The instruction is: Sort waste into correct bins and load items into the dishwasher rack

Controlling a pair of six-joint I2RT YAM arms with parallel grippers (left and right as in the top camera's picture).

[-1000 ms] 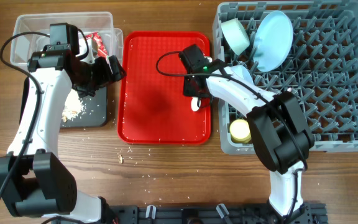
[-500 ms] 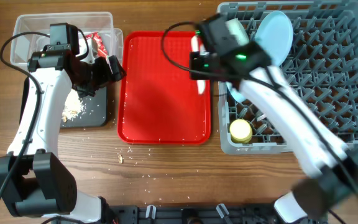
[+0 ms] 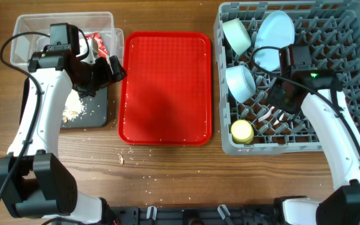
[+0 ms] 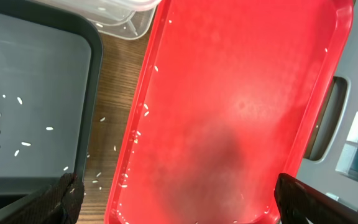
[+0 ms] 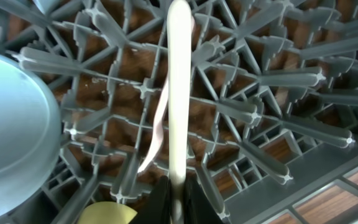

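Note:
My right gripper is shut on a white plastic cutlery piece and holds it above the pegs of the grey dishwasher rack. A second white cutlery piece lies in the rack under it. The rack also holds the pale blue plate, two bowls and the yellow cup. My left gripper is open and empty over the gap between the black tray and the red tray. Rice scraps lie in the black tray. The red wrapper sits in the clear tub. The napkin is hidden.
The flat red tray lies between the bins and the rack, with a few grains on it. Loose rice grains lie on the wooden table in front of it. In the right wrist view a bowl is at the left.
My right arm lifted the white cutlery piece off the red tray and carried it right, over the rack. The red tray now holds no cutlery. The left arm has not moved.

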